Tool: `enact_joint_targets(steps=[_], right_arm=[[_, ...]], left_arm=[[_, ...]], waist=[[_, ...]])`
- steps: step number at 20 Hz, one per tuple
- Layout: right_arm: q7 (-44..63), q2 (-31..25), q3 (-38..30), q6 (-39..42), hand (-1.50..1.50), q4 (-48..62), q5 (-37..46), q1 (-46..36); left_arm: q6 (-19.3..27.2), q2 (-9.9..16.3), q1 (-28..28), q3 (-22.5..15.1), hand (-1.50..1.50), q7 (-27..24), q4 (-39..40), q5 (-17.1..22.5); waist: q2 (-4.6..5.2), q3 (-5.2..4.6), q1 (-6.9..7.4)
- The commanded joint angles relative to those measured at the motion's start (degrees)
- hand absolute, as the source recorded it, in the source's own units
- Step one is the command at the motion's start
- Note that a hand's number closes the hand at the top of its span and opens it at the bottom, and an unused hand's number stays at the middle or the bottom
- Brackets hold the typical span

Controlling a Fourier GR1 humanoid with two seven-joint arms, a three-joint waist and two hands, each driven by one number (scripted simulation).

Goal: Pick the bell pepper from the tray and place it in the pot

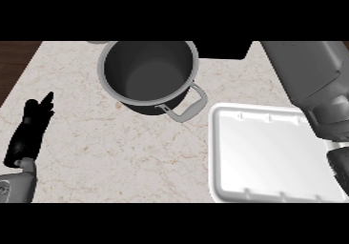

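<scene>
Pick step, we judge: right hand [344,169] over white tray [265,157], fingers and bell pepper unseen; pot [149,71] top-centre; left hand [33,126] resting open; next, carry to pot.

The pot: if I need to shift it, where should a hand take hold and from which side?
Probably the loop handle on the pot. It juts from the rim at the lower right, toward the white tray, with an open gap that fingers could hook through. Coming from the tray side looks best, since that is where the handle points; no other handle shows.
</scene>
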Motion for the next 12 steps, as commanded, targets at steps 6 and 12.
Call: enact_joint_targets(steps=[6,12], right_arm=[[2.73,9.77,4.26,-1.46,1.5,7.79,4.94,-1.69],[5.05,13.54,2.35,0.66,-1.5,14.39,3.83,-1.92]], left_arm=[[-0.03,0.25,0.63,1.2,0.0,-4.56,4.04,0.06],[0.1,-0.54,-1.99,-0.49,0.0,0.87,1.33,-0.91]], waist=[[0.03,-0.04,-0.7],[0.39,-0.01,0.01]])
